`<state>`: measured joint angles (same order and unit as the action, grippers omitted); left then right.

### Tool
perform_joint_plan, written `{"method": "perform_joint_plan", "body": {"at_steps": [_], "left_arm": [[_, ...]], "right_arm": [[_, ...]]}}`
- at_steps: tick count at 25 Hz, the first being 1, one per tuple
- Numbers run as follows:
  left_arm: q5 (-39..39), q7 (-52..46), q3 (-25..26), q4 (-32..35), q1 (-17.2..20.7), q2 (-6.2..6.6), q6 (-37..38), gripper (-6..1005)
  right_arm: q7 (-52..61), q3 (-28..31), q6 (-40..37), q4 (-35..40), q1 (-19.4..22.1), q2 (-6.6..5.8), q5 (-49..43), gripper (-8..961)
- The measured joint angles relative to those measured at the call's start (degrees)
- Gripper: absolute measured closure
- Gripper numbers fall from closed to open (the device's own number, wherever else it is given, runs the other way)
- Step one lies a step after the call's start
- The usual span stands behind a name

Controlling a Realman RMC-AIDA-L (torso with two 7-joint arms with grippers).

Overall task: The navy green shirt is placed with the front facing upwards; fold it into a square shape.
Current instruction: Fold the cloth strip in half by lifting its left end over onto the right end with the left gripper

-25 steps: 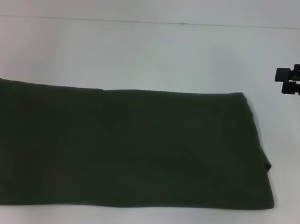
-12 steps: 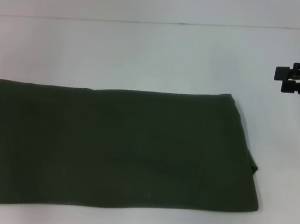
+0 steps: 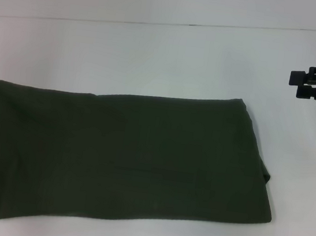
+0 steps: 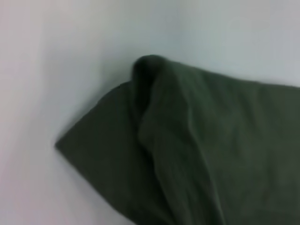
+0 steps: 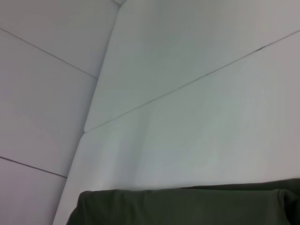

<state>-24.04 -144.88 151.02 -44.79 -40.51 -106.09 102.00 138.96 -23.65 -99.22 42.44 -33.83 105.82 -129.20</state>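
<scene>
The navy green shirt [image 3: 123,160] lies on the white table as a long, flat, dark olive band running from the left edge of the head view to the right of centre. No lettering shows on it. My right gripper [image 3: 294,84] hovers open above bare table, beyond and to the right of the shirt's far right corner, holding nothing. The left wrist view looks closely at one corner of the shirt [image 4: 211,154], where a raised fold of cloth stands up. A strip of the shirt [image 5: 187,206] shows low in the right wrist view. My left gripper is out of view.
The white table [image 3: 154,59] reaches back to a thin seam line [image 3: 188,25], with a pale wall behind it. Bare table surface lies beyond the shirt and to its right.
The whole shirt has slid to the left, most of it in the first half second, so its right end sits further left. The right gripper has not moved.
</scene>
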Motion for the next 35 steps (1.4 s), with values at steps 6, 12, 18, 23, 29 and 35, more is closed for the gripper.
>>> {"method": "perform_joint_plan", "body": {"at_steps": [6, 12, 18, 23, 29, 35], "left_arm": [[-1.99, 2.93, 3.08, -0.07, -0.01, 0.60, 4.36, 933], [-7.20, 4.33, 3.52, -0.05, -0.43, 0.74, 7.39, 933], [-11.24, 4.60, 2.95, 0.64, -1.30, -0.76, 8.01, 933], [-13.45, 4.73, 2.36, 0.73, -2.21, -1.95, 8.92, 934], [-18.22, 4.76, 1.38, 1.35, -3.00, -2.59, 10.69, 934], [-19.79, 4.82, 0.03, 1.55, -3.79, -3.95, 11.06, 934]], "right_arm": [[-0.14, -2.46, 1.83, -3.51, -0.18, 0.05, -0.19, 326], [-0.31, -5.02, 3.26, -5.01, -0.98, 0.17, -0.18, 326], [-0.47, -5.09, 3.42, -5.21, -1.26, 0.39, -0.18, 326], [-0.51, -5.17, 3.43, -5.25, -1.13, 0.43, -0.18, 325], [-0.48, -5.18, 3.36, -5.26, -0.78, 0.36, -0.17, 325], [-0.49, -5.26, 3.35, -5.34, -0.91, 0.51, -0.17, 325]]}}
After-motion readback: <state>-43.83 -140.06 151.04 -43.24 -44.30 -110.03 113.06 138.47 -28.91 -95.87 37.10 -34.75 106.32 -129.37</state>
